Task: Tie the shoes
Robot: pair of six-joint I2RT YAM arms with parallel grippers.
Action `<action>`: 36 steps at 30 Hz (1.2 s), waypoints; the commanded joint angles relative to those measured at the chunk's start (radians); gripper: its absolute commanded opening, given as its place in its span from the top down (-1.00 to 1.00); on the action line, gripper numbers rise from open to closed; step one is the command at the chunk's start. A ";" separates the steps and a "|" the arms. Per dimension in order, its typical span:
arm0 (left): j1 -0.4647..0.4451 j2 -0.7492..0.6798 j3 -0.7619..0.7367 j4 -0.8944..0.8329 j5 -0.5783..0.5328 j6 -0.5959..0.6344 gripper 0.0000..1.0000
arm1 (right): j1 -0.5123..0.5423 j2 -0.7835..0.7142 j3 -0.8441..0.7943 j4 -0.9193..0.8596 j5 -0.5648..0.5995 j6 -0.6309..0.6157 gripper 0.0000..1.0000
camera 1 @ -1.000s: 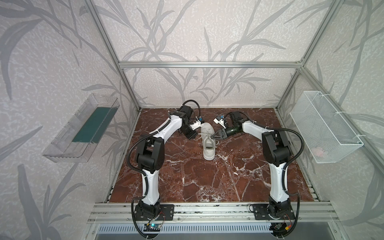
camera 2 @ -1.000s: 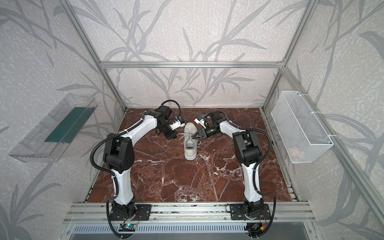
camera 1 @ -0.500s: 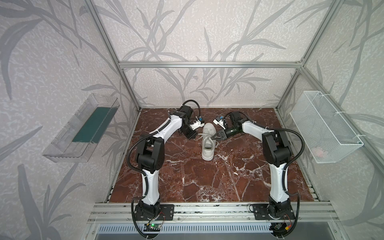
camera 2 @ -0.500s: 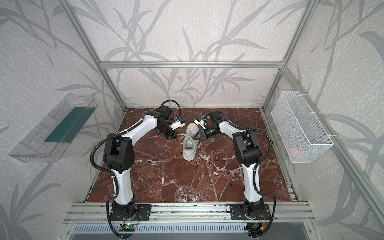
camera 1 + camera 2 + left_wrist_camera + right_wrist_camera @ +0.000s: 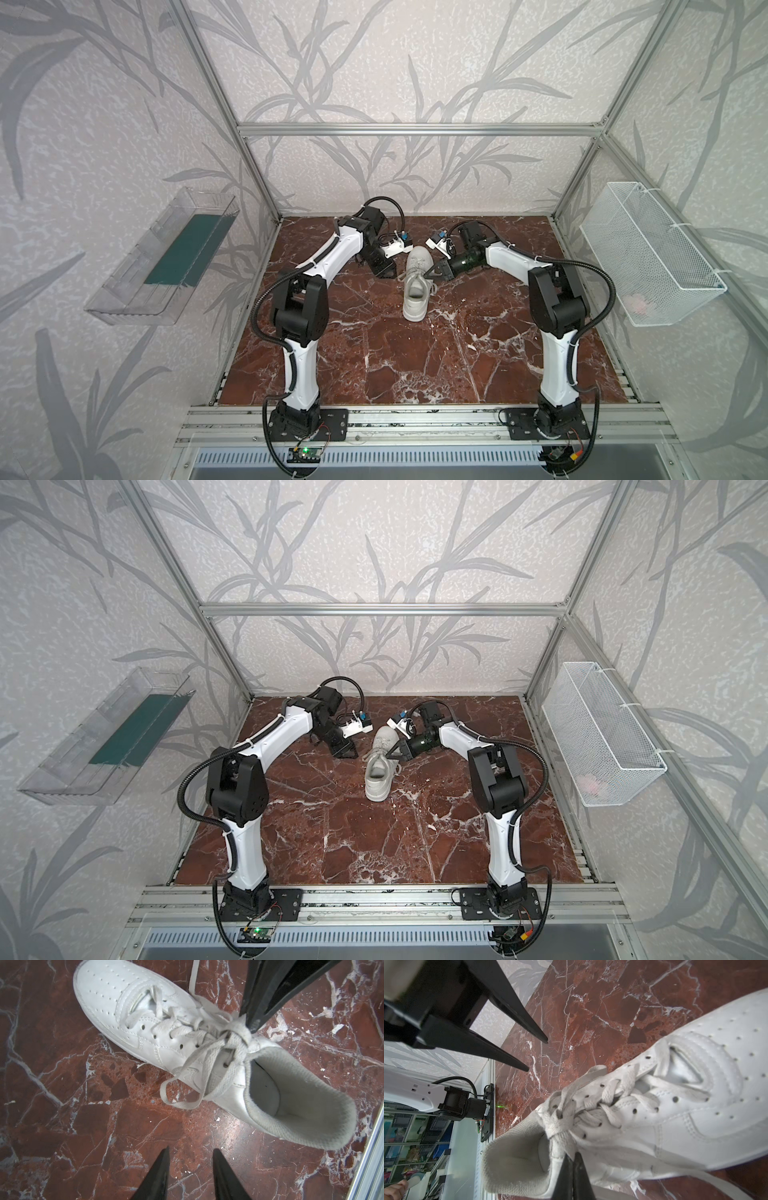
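A white sneaker, the shoes [image 5: 417, 291] [image 5: 379, 775], lies on the marble table [image 5: 415, 365] with its toe toward the back wall. Its white laces [image 5: 209, 1051] are crossed over the tongue, and one loop [image 5: 180, 1103] hangs onto the table on the left side. My right gripper [image 5: 572, 1155] [image 5: 429, 275] is shut on the lace bundle at the collar [image 5: 560, 1134]. My left gripper [image 5: 191, 1150] [image 5: 388, 272] hovers just left of the shoe, open, with only bare marble between its fingers. In the right wrist view the left gripper [image 5: 537, 1055] shows clear of the shoe [image 5: 695, 1126].
A clear plastic bin [image 5: 162, 257] hangs on the left wall. A white wire basket [image 5: 648, 253] hangs on the right wall with a small pale thing in it. Aluminium rails [image 5: 415, 419] run along the table's front edge.
My left gripper went from shut to open and now holds no lace. My right gripper closed on the laces at the shoe's collar. Both arms stayed nearly in place.
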 commanded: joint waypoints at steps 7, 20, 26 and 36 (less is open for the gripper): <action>0.024 0.113 0.194 -0.158 0.266 0.181 0.11 | 0.007 -0.074 -0.027 0.003 0.065 -0.055 1.00; 0.010 0.290 0.384 -0.208 0.414 0.204 0.04 | 0.019 -0.074 -0.028 -0.005 0.082 -0.055 1.00; 0.010 0.332 0.418 -0.204 0.446 0.184 0.04 | 0.021 -0.079 -0.034 -0.008 0.087 -0.055 1.00; -0.006 0.375 0.416 -0.208 0.472 0.173 0.05 | 0.021 -0.082 -0.034 -0.012 0.084 -0.055 1.00</action>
